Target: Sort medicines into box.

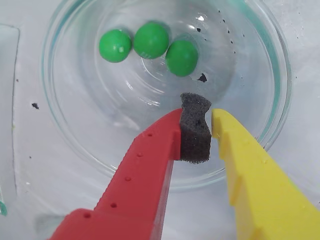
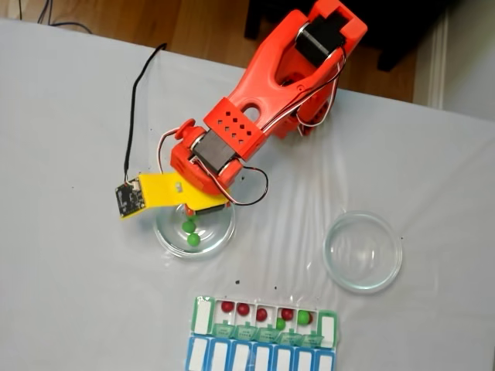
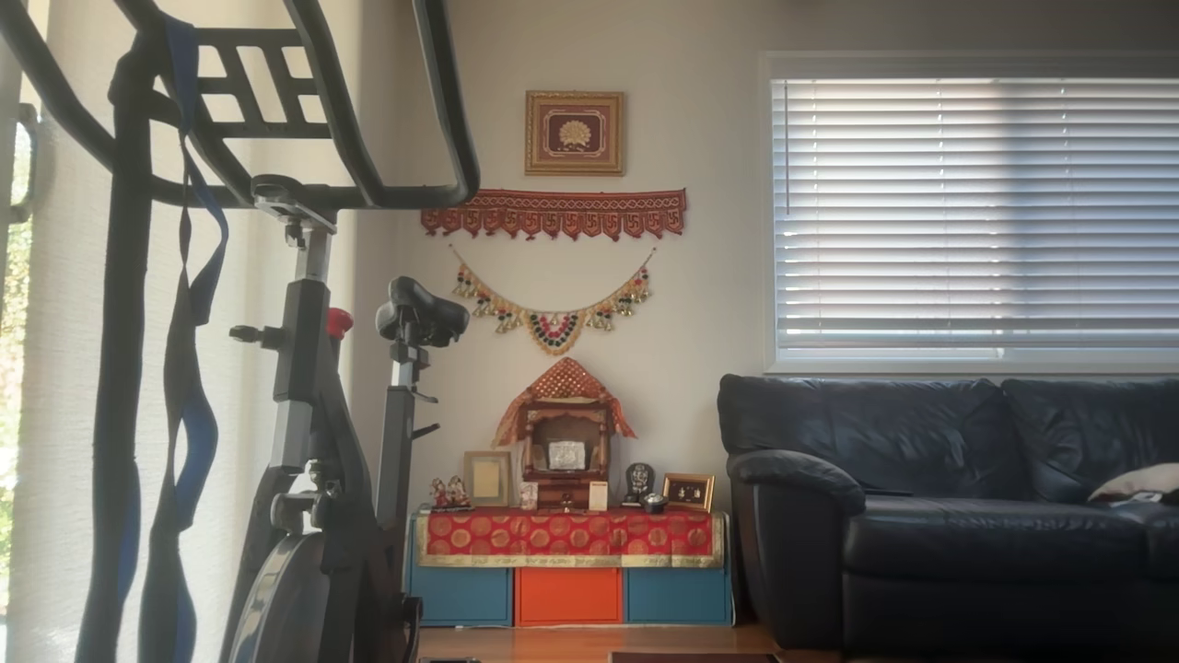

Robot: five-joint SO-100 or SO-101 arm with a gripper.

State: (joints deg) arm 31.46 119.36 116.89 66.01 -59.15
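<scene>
Below your gripper (image 1: pixel 202 117) sits the glass dish (image 1: pixel 65 135), and you hover just over its near rim with the jaws narrow and empty: the grey foam pad (image 1: pixel 194 129) on the red finger (image 1: pixel 150 165) nearly touches the yellow finger (image 1: pixel 245 165), nothing between them. Ahead of the tips, well inside the dish, lie three green balls (image 1: pixel 151 40) in a touching row.

Your risks, as I judge them: with the gap this slim, a descent would push a ball aside rather than straddle it, so widen first. Packed together on curved glass, the balls may roll or two may wedge in at once. Come in low and you could clip the rim and shove the dish.

From the fixed view you get what the wrist camera lacks: the box (image 2: pixel 263 315) beyond the dish, red balls (image 2: pixel 243 309) and a couple of green ones already in its compartments, and a second dish (image 2: pixel 363 251) off to the side. That view, though, hides the fingertips under the arm (image 2: pixel 263 100); ball spacing reads clearly from the wrist camera alone.
</scene>
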